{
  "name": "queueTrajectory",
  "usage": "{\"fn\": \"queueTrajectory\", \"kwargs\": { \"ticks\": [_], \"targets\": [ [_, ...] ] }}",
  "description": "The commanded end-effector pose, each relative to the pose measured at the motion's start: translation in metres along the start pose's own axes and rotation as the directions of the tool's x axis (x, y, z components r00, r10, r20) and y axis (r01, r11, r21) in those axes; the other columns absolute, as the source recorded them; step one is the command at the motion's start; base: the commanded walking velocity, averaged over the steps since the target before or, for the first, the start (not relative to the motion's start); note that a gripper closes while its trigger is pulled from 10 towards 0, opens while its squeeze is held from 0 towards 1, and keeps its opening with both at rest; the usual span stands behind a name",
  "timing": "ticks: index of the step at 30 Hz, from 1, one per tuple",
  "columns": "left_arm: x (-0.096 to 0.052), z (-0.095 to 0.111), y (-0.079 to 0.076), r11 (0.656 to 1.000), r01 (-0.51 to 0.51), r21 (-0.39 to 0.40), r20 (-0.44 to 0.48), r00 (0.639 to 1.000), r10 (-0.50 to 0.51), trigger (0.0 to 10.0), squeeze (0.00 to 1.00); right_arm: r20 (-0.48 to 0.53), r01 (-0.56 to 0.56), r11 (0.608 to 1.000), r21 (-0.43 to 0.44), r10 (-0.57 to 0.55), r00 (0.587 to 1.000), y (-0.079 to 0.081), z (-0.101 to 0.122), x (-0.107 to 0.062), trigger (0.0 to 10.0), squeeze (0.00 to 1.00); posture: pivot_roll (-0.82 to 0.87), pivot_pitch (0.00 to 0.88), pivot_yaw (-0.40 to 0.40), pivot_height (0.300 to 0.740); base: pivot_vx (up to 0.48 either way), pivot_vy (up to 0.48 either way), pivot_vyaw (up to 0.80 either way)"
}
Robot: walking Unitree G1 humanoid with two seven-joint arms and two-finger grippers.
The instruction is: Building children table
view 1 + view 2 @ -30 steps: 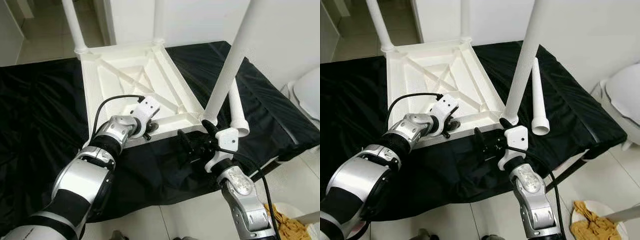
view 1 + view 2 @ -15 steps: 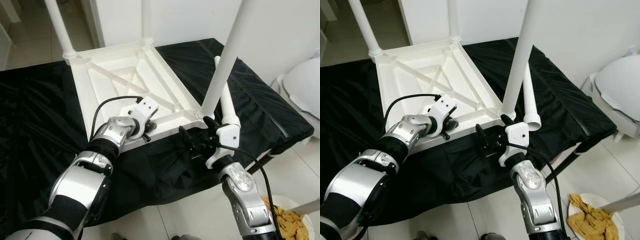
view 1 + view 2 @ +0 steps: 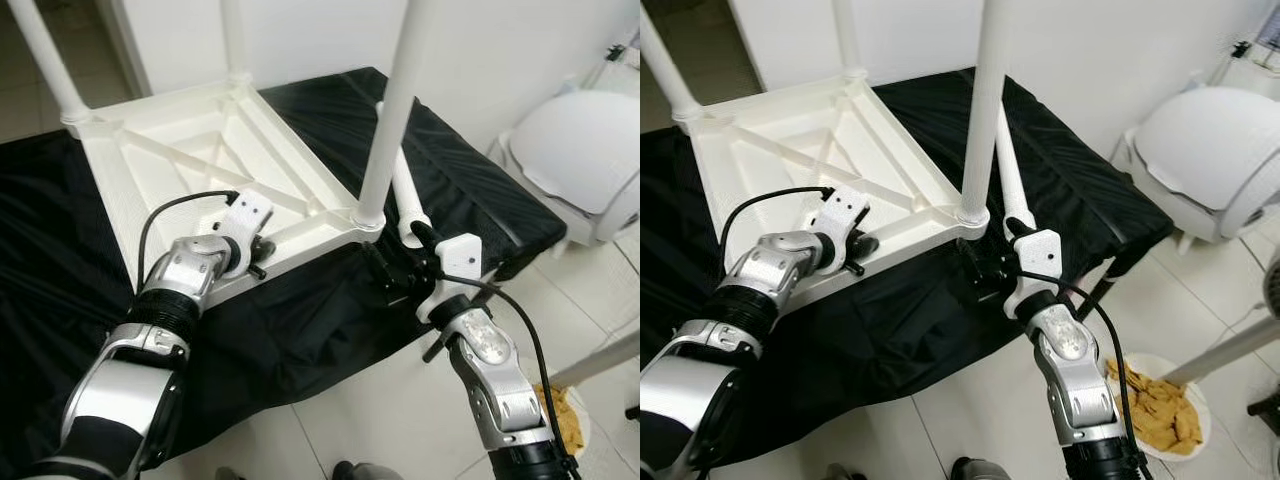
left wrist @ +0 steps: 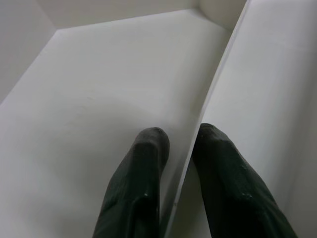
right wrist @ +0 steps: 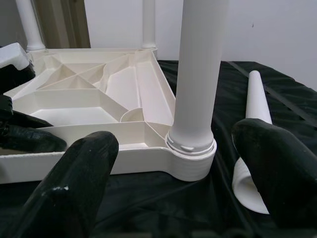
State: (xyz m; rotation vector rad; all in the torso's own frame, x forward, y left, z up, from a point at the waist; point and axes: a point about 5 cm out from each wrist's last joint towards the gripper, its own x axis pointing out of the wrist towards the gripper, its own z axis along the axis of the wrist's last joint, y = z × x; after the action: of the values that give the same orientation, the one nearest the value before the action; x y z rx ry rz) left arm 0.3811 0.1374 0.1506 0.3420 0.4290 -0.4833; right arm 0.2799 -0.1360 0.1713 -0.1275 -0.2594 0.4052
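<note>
- Since the earlier frames the head camera has swung, so the whole scene sits further left; the right gripper [image 3: 985, 268] has stayed at the near right corner of the table and the left gripper [image 3: 252, 243] on the near rim.
- Upside down on the black-draped tabletop [image 3: 470, 190] lies the white plastic children table [image 3: 190, 160], with three legs standing up from its corners and the near right leg [image 3: 392, 110] seated in its socket.
- One loose leg [image 5: 251, 124] lies on the cloth just beside that corner.
- Left fingers [image 4: 143, 188] are clenched on a thin rib of the underside, one finger on each side of it.
- Right fingers [image 5: 74, 188] are spread wide and released, flanking the leg's base without touching it.
- Hollow moulded plastic probably handles light, stiff and rather slippery; the tapered loose leg may roll, so I would take it near its wide end.
</note>
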Motion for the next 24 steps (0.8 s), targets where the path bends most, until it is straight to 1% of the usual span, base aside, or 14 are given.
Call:
{"fn": "queueTrajectory", "kwargs": {
  "ticks": [1, 3, 7, 8, 9, 10, 15, 16, 18, 19, 20, 22, 23, 24],
  "targets": [
    [-0.014, -0.033, 0.034, 0.961, -0.274, -0.047, -0.129, 0.955, 0.266, 10.0, 0.00, -0.006, -0.010, 1.000, -0.009, 0.010, 1.000, -0.002, -0.001, 0.001, 10.0, 0.00, -0.07, 0.112, 0.000, 0.740, 0.000, 0.000, 0.00],
    [-0.018, -0.034, 0.038, 0.959, -0.281, -0.032, -0.134, 0.952, 0.274, 10.0, 0.00, -0.006, -0.012, 1.000, -0.015, 0.012, 1.000, -0.004, -0.001, 0.002, 10.0, 0.00, -0.07, 0.115, -0.002, 0.740, 0.000, 0.000, 0.00],
    [-0.019, -0.028, 0.036, 0.961, -0.274, -0.041, -0.100, 0.958, 0.269, 10.0, 0.00, -0.008, -0.018, 1.000, -0.023, 0.018, 1.000, -0.006, -0.001, 0.002, 10.0, 0.00, -0.07, 0.117, -0.002, 0.740, 0.000, 0.000, 0.00],
    [-0.018, -0.025, 0.032, 0.965, -0.259, -0.042, -0.089, 0.963, 0.254, 10.0, 0.13, -0.008, -0.021, 0.999, -0.024, 0.021, 1.000, -0.005, -0.002, 0.002, 10.0, 0.00, -0.07, 0.118, -0.002, 0.740, 0.000, 0.000, 0.00],
    [-0.018, -0.023, 0.030, 0.968, -0.248, -0.041, -0.082, 0.966, 0.244, 10.0, 0.13, -0.008, -0.023, 0.999, -0.024, 0.023, 1.000, -0.005, -0.002, 0.002, 10.0, 0.00, -0.07, 0.118, -0.002, 0.740, 0.000, 0.000, 0.00],
    [-0.017, -0.020, 0.027, 0.970, -0.241, -0.039, -0.068, 0.969, 0.238, 10.0, 1.00, -0.008, -0.025, 0.999, -0.024, 0.025, 1.000, -0.005, -0.002, 0.002, 10.0, 0.00, -0.07, 0.119, 0.000, 0.740, 0.000, 0.000, 0.00],
    [-0.016, -0.015, 0.023, 0.973, -0.226, -0.046, -0.043, 0.974, 0.224, 10.0, 1.00, -0.008, -0.029, 0.999, -0.026, 0.029, 1.000, -0.004, -0.002, 0.002, 10.0, 0.00, -0.08, 0.120, 0.000, 0.740, 0.000, 0.000, 0.00],
    [-0.014, -0.004, 0.018, 0.978, -0.202, -0.055, 0.000, 0.979, 0.202, 10.0, 0.45, -0.009, -0.032, 0.999, -0.031, 0.032, 0.999, -0.005, -0.002, 0.002, 10.0, 0.00, -0.08, 0.120, 0.000, 0.740, 0.000, 0.000, 0.00],
    [-0.013, 0.001, 0.016, 0.980, -0.191, -0.055, 0.023, 0.981, 0.192, 10.0, 0.45, -0.009, -0.033, 0.999, -0.033, 0.033, 0.999, -0.005, -0.002, 0.001, 10.0, 0.00, -0.08, 0.120, 0.000, 0.740, 0.000, 0.000, 0.00],
    [-0.013, 0.007, 0.014, 0.981, -0.185, -0.057, 0.042, 0.981, 0.188, 10.0, 0.00, -0.010, -0.034, 0.999, -0.034, 0.033, 0.999, -0.005, -0.002, 0.001, 10.0, 0.00, -0.08, 0.119, 0.000, 0.740, 0.000, 0.000, 0.00],
    [-0.012, 0.010, 0.013, 0.981, -0.182, -0.058, 0.052, 0.981, 0.185, 10.0, 0.00, -0.010, -0.034, 0.999, -0.034, 0.033, 0.999, -0.005, -0.002, 0.001, 10.0, 0.00, -0.08, 0.119, 0.000, 0.740, 0.000, 0.000, 0.00],
    [-0.015, 0.029, 0.009, 0.983, -0.148, -0.107, 0.145, 0.976, 0.163, 10.0, 0.00, -0.011, -0.035, 0.999, -0.036, 0.034, 0.999, -0.006, -0.003, 0.001, 10.0, 0.00, -0.08, 0.118, -0.001, 0.740, 0.000, 0.000, 0.00],
    [-0.015, 0.029, 0.009, 0.983, -0.148, -0.107, 0.145, 0.976, 0.163, 10.0, 0.00, -0.011, -0.035, 0.999, -0.036, 0.034, 0.999, -0.006, -0.003, 0.001, 10.0, 0.00, -0.08, 0.118, -0.001, 0.740, 0.000, 0.000, 0.00],
    [-0.019, 0.043, 0.007, 0.984, -0.130, -0.123, 0.227, 0.962, 0.155, 10.0, 0.00, -0.011, -0.035, 0.999, -0.037, 0.035, 0.999, -0.006, -0.003, 0.001, 10.0, 0.00, -0.08, 0.117, -0.002, 0.740, 0.000, 0.000, 0.00]
  ]
}}
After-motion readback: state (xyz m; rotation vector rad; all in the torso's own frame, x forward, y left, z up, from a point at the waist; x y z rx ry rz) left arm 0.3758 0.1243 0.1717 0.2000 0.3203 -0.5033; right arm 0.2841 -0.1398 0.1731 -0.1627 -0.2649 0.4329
